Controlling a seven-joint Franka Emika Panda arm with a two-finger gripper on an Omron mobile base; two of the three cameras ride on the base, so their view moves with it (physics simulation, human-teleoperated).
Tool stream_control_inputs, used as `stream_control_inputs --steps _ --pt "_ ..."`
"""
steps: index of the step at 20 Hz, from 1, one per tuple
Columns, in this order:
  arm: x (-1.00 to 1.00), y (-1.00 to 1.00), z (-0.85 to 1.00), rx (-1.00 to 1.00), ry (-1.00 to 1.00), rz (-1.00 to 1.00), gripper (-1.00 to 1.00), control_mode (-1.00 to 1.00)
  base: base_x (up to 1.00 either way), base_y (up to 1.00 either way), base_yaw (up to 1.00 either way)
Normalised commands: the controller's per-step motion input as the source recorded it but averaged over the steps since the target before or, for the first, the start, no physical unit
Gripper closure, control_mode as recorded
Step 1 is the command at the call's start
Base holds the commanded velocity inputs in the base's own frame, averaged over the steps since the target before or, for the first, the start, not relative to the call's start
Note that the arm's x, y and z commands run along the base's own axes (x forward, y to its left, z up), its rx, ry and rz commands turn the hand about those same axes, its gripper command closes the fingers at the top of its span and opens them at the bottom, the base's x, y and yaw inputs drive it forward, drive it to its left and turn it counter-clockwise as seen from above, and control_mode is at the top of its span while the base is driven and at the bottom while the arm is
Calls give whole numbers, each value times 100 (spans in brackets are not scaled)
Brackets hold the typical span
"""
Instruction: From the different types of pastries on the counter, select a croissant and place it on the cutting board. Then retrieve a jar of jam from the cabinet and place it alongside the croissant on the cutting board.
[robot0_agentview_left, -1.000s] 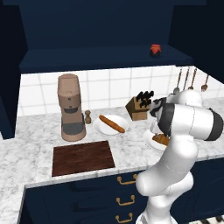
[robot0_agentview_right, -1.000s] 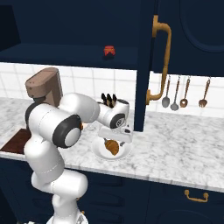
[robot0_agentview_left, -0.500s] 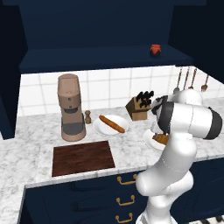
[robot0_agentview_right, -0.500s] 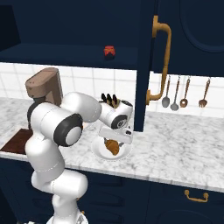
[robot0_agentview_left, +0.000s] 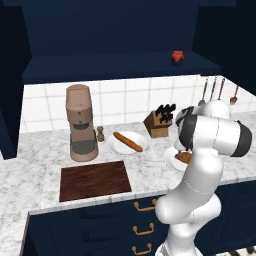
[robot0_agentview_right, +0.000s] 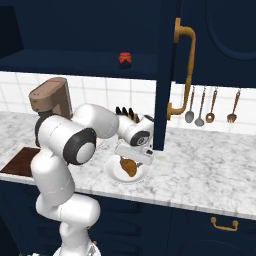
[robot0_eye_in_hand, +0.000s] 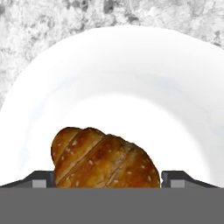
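The croissant (robot0_eye_in_hand: 105, 159) lies on a round white plate (robot0_eye_in_hand: 131, 78) on the counter (robot0_agentview_left: 30, 180). My gripper (robot0_eye_in_hand: 107, 179) is lowered over it, one finger tip close against each side, jaws still open around it. From the right base the gripper (robot0_agentview_right: 132, 159) sits just above the croissant (robot0_agentview_right: 129, 167). My arm hides most of the croissant (robot0_agentview_left: 184, 157) in the left base view. The cutting board (robot0_agentview_left: 95, 180) lies bare at the counter's front left. The jar of jam (robot0_agentview_right: 125, 59) stands on the cabinet shelf above. The baguette-like stick (robot0_agentview_left: 127, 141) rests on a second plate.
A brown coffee machine (robot0_agentview_left: 80, 122), a pepper mill (robot0_agentview_left: 100, 134) and a knife block (robot0_agentview_left: 159, 122) stand along the tiled wall. The open cabinet door (robot0_agentview_right: 167, 75) with its gold handle hangs just right of the gripper. Utensils (robot0_agentview_right: 210, 105) hang on the wall further right.
The fingers have drawn in toward the croissant. The arm and the croissant have barely moved.
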Motion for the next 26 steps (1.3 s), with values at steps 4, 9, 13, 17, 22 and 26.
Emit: stream_control_inputs --steps 4,9,13,17,22,26 --pt "-19 13 8 -1 -6 0 100 -100 0 0 0" --pt "-17 39 8 -5 -8 0 100 -100 0 0 0" --pt "-9 42 2 -5 -7 -2 100 -100 0 0 0" --pt "-7 46 8 -8 -7 -3 100 -100 0 0 0" --pt "-2 48 30 -10 -8 -2 100 -100 0 0 0" --pt "-4 50 40 -10 -6 -2 100 -100 0 0 0"
